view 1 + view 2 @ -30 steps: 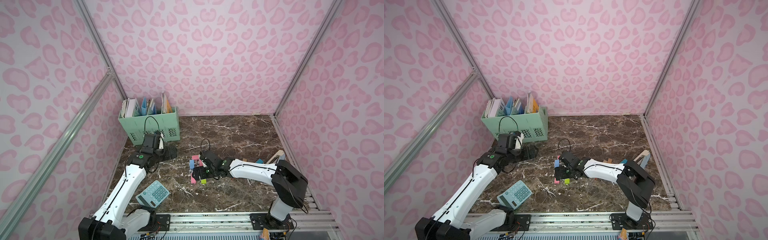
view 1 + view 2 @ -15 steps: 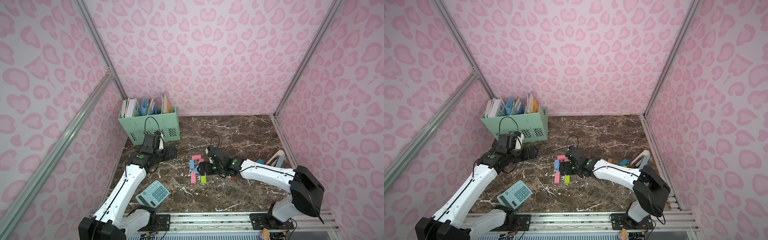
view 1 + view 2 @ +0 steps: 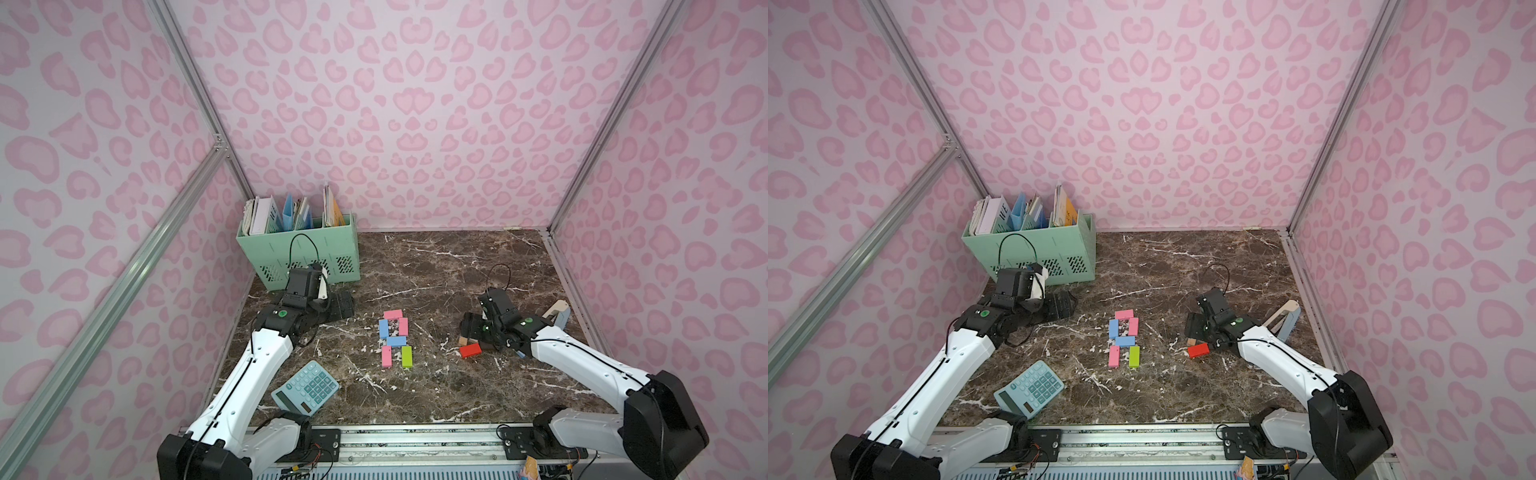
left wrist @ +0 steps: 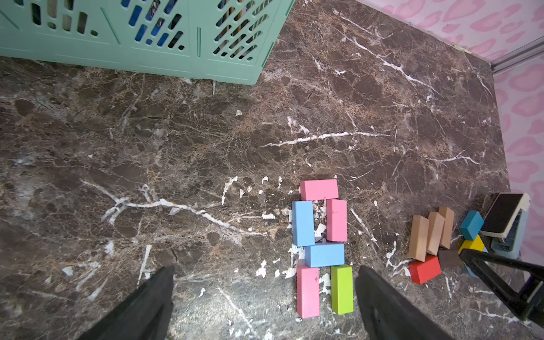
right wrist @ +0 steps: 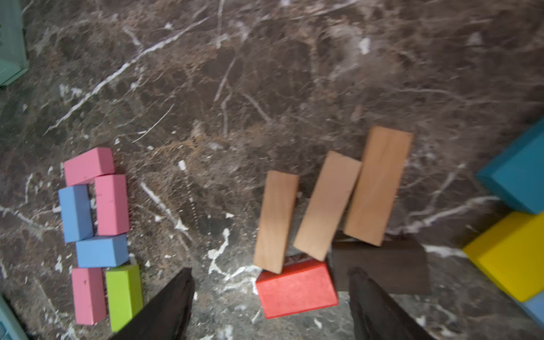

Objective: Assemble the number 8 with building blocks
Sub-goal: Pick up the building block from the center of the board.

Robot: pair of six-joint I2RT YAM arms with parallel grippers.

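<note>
In both top views the right gripper [image 3: 473, 332] hangs low over the loose pile, with the red block [image 3: 470, 350] just under its tips. The left gripper [image 3: 343, 305] lies well apart, beyond the unfinished figure, so the right arm is plainly the nearer. The figure lacks its bottom bar: the green block [image 3: 407, 356] and the pink block [image 3: 386, 356] beside it end with nothing across them. In the left wrist view the left gripper [image 4: 265, 268] is spread wide and holds nothing. The red block [image 4: 424, 269] lies outside one of its fingers. In the right wrist view the right gripper [image 5: 269, 270] is spread wide and grips nothing. The red block [image 5: 295, 291] lies flat between its fingers, long axis running from one finger toward the other, slightly skewed. A wooden block [image 5: 276, 220] meets the red block's far edge, touching or overlapping, I cannot tell which. The dark brown block [image 5: 391, 268] sits against the red one, close to one finger, and probably risks being pinched along with it.
</note>
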